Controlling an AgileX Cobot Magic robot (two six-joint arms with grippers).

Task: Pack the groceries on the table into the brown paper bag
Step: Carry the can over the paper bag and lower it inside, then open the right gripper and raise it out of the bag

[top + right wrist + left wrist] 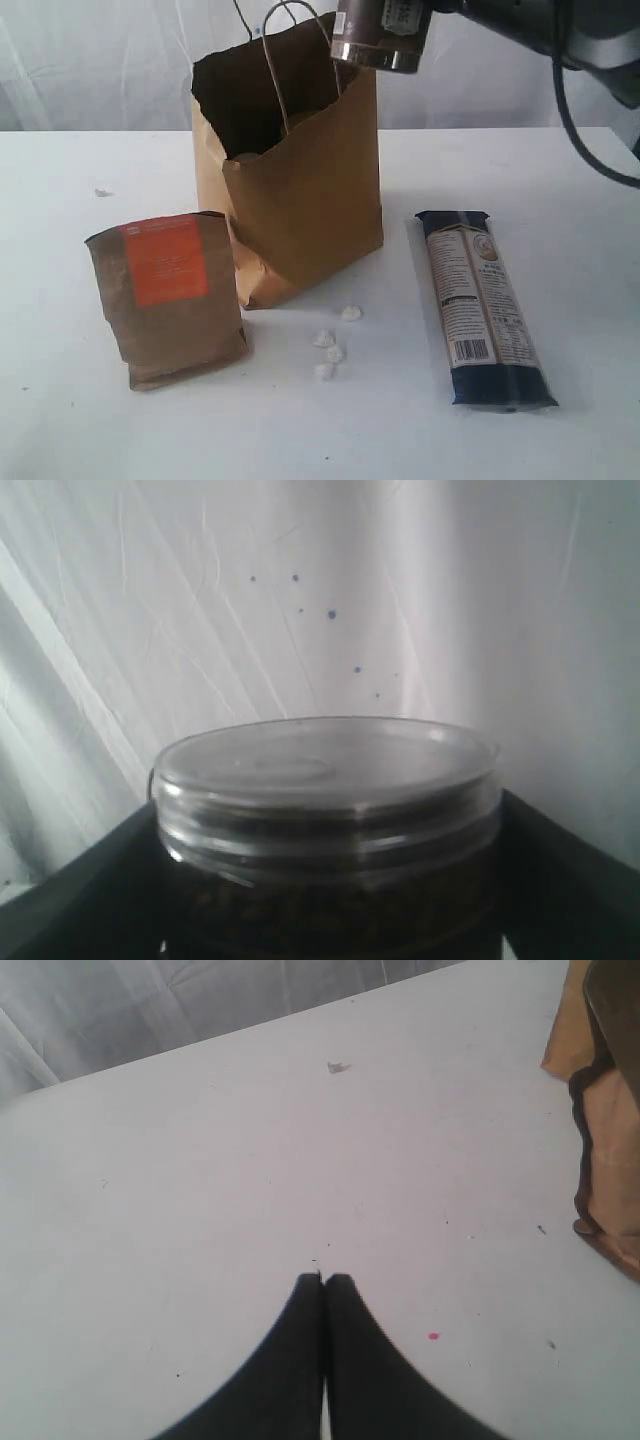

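Fingers on right (575,890), spread wide, clamp dark can (382,35); left fingers (290,1360) pressed together, empty.

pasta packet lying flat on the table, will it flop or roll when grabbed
The pasta packet looks long and straight, so probably stiff rather than floppy. Its glossy wrapper may be slippery. Lying flat on the table, it seems unlikely to roll.

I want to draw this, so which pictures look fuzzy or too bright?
Right wrist view: the dark can looks hazy up close, and the backdrop is washed out. Left wrist view: the left gripper, jaws shut, is a black silhouette. Exterior view: the table glares white, and the brown paper bag is dark inside.
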